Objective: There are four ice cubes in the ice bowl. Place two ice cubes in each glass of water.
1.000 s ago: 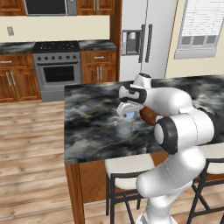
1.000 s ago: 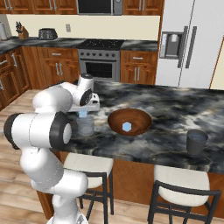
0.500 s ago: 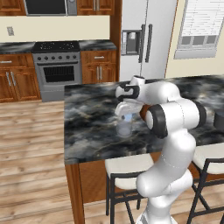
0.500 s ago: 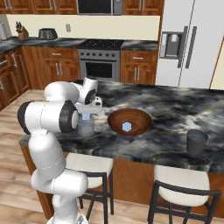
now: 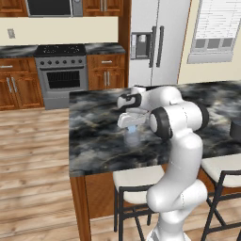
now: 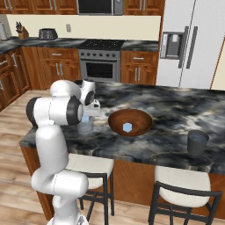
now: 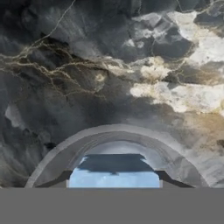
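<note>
So right now my pincer (image 5: 131, 125) is hanging right over the near glass of water (image 5: 132, 137), clenched on an ice cube (image 7: 114, 178). In the hand view the pale blue cube sits squeezed between my two tips, with the glass rim curving just under it. The glass stands on the dark marble bench (image 6: 176, 110), just beside the ice bowl (image 6: 130, 122), and one more ice cube (image 6: 127, 127) sits loose in the middle of that bowl. The second glass (image 6: 197, 142) is well apart, off toward the far end of the bench.

Handling-wise, I reckon these cubes are a pain: tiny, light, hard and probably slick, so they'll squirt out if I pinch a corner. Best bet is flat opposite faces, centred between the tips, like I seem to have it now. No squish to them, so no need to crush. I'd let go low inside the rim so it doesn't bounce off the edge or splash. The glass itself looks tippy if bumped.
</note>
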